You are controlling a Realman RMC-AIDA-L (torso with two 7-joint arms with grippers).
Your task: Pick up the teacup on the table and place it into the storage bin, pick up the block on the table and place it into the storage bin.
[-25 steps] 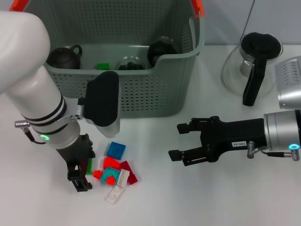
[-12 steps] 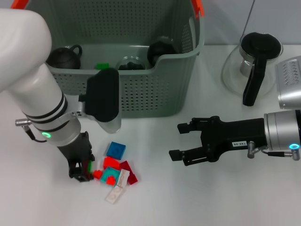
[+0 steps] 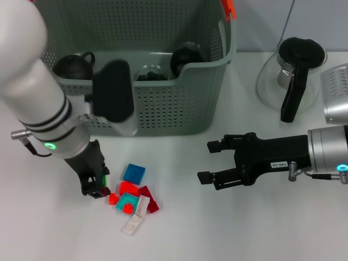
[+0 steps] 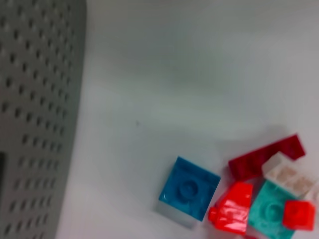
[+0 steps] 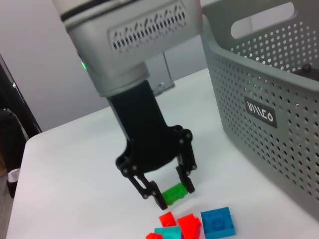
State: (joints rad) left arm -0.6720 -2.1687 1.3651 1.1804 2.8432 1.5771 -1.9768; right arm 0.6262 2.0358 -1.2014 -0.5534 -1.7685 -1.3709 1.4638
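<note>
My left gripper (image 3: 95, 187) hangs just above the table beside a pile of blocks, shut on a small green block (image 5: 174, 193), which shows as a green sliver (image 3: 104, 179) in the head view. The pile holds a blue block (image 3: 134, 173), red blocks (image 3: 128, 188), a teal one (image 4: 270, 210) and a white one (image 3: 134, 223). Behind it stands the storage bin (image 3: 179, 111), grey-green and perforated, with two dark round vessels (image 3: 73, 64) and a clear glass one (image 3: 150, 73) inside. No teacup shows on the table. My right gripper (image 3: 205, 161) hovers open at the right, holding nothing.
A glass pot with a black lid and handle (image 3: 292, 76) stands at the back right, next to the silver housing of my right arm. The bin's black label (image 5: 259, 113) faces my right wrist camera. An orange handle clip (image 3: 229, 8) sits on the bin's rim.
My left gripper has lifted off the table and moved back toward the bin with the green block in it. The right arm has barely moved.
</note>
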